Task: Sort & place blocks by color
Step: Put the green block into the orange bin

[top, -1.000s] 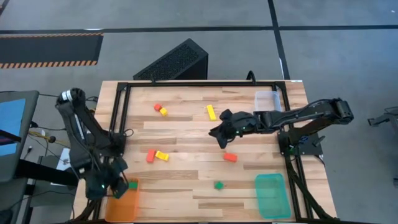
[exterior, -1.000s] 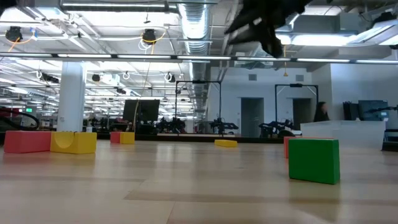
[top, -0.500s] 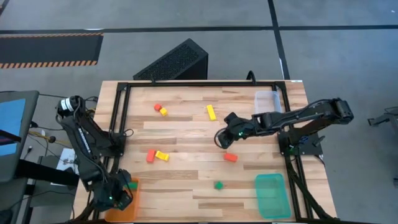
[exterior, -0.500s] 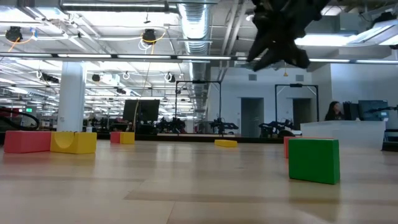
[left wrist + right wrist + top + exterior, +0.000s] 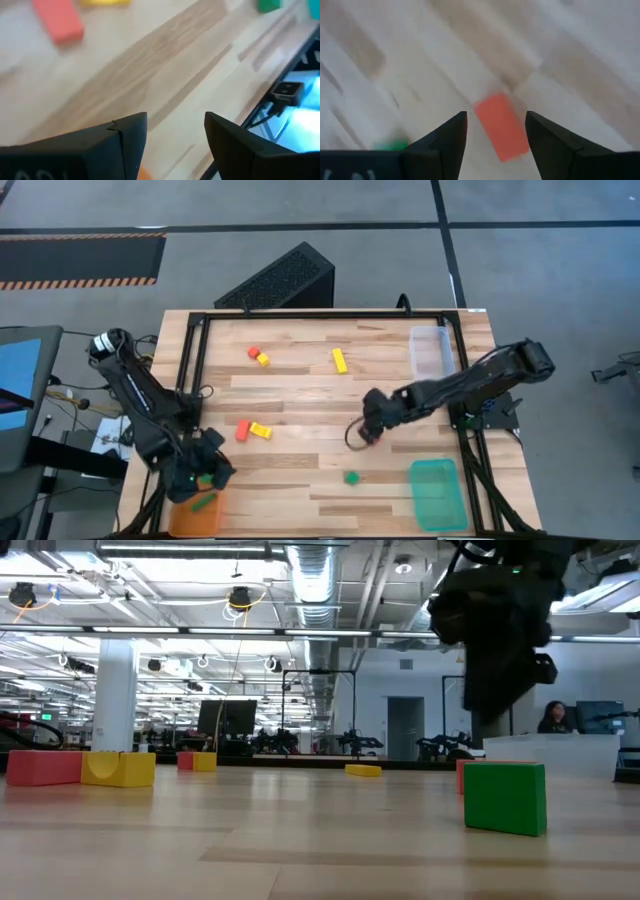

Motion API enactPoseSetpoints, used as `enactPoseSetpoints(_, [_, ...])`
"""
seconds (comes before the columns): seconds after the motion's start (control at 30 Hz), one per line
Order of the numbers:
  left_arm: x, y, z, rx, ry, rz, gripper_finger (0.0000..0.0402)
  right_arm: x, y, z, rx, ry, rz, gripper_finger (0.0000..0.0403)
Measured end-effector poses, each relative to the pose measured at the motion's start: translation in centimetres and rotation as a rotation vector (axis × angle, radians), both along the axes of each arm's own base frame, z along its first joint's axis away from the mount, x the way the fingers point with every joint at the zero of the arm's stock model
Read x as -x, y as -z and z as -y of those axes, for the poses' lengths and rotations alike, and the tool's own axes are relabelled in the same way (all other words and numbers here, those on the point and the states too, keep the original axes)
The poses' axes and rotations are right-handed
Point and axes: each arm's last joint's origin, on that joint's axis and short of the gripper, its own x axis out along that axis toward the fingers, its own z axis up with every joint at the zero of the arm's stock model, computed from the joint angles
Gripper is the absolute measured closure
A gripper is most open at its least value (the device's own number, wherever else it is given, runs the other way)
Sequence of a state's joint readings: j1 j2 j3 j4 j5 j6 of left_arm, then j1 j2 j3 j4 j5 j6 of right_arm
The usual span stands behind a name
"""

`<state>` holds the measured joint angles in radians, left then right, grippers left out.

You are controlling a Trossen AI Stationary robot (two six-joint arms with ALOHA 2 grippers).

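My right gripper (image 5: 366,434) hangs open over a red block (image 5: 502,128) in the middle of the table, fingers pointing steeply down. The block lies flat on the wood below the gap between them, untouched. A green block (image 5: 351,477) rests nearer the front edge. My left gripper (image 5: 208,472) is open over bare wood beside the orange tray (image 5: 182,518), and a green bar (image 5: 205,502) lies in that tray. A red and a yellow block (image 5: 251,430) lie together at centre left. Another such pair (image 5: 258,356) and a yellow bar (image 5: 340,360) lie near the far edge.
A teal tray (image 5: 436,495) stands at the front right corner and a clear tray (image 5: 430,348) at the far right. A black frame (image 5: 320,314) edges the table. In the low view the green block (image 5: 505,798) stands in front of the red one (image 5: 460,776).
My right gripper has gone toward the near edge and down, tipping to point steeply downward, and now hangs over the red block. My left gripper has swung from above the orange tray toward the table's middle. The green bar it carried now lies in that tray.
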<state>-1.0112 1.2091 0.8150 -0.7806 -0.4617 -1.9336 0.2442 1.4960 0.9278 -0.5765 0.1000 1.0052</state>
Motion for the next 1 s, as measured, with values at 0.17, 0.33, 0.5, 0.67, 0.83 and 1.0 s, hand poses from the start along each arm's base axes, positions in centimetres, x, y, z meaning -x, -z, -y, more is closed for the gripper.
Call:
enactPoseSetpoints(0.17, [-1.2, -0.8, -1.2, -0.098, 0.100, 0.063, 0.0219, -1.0, 0.9, -1.4, 0.055, -0.137, -0.031, 0.0177])
enactPoseSetpoints(0.33, [-2.2, -1.7, -2.7, -0.172, 0.129, 0.122, 0.0219, -1.6, 0.8, -1.5, 0.064, -0.151, -0.029, 0.0177])
enactPoseSetpoints(0.5, [-2.9, -2.9, -4.0, -0.196, 0.140, 0.203, 0.0219, -3.4, -1.6, -1.3, -0.007, -0.094, 0.102, 0.0177])
enactPoseSetpoints(0.67, [-4.5, -4.1, -4.7, -0.325, 0.196, 0.343, 0.0219, -5.2, -2.3, -4.5, -0.136, -0.290, 0.268, 0.0174])
enactPoseSetpoints(0.83, [-5.8, -4.2, -6.1, -0.459, 0.240, 0.339, 0.0219, -5.2, 0.3, -8.3, 0.041, -0.476, 0.257, 0.0168])
enactPoseSetpoints(1.0, [-6.5, -4.1, -7.6, -0.497, 0.200, 0.302, 0.0219, -5.2, 2.2, -10.2, 0.089, -0.515, 0.253, 0.0167])
